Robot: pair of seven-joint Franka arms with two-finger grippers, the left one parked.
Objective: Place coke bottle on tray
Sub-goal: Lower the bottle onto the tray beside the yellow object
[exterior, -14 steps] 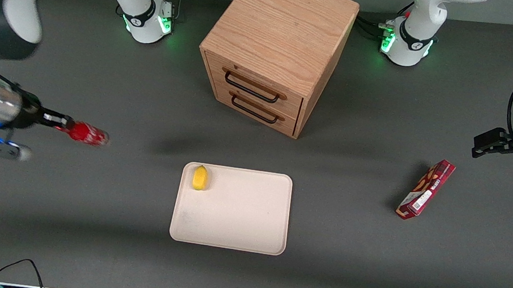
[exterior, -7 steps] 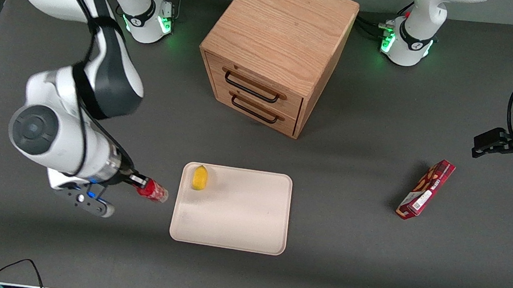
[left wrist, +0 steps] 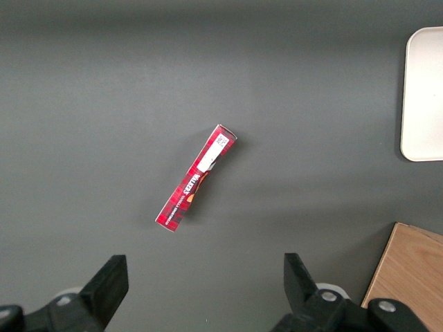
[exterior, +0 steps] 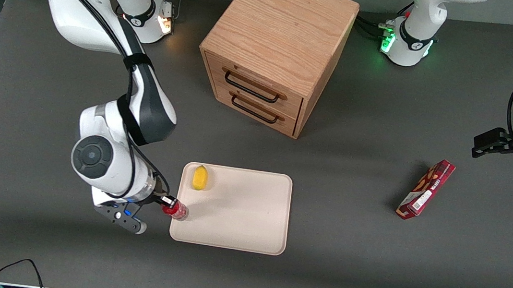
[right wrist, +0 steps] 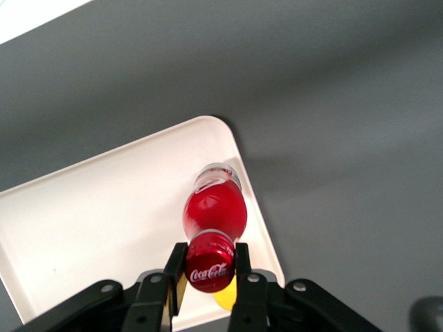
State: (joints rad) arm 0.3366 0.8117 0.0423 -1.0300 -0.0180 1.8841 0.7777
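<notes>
My right gripper (exterior: 171, 205) is shut on the red cap of the coke bottle (exterior: 176, 209), a small red bottle with a clear base. It holds the bottle at the tray's edge nearest the working arm, over the corner nearer the front camera. The tray (exterior: 248, 220) is cream-beige, flat and low-rimmed. In the right wrist view the gripper (right wrist: 210, 271) clamps the cap, the bottle (right wrist: 214, 211) hangs over the tray (right wrist: 90, 214), and its clear base points down at the tray near the rim. I cannot tell whether the base touches the tray.
A yellow lemon (exterior: 200, 177) lies on the tray at its corner farther from the camera. The wooden two-drawer cabinet (exterior: 277, 49) stands farther from the camera than the tray. A red snack box (exterior: 426, 189) lies toward the parked arm's end.
My gripper has carried the coke bottle from the working arm's end of the table to the tray's edge, and lowered it there.
</notes>
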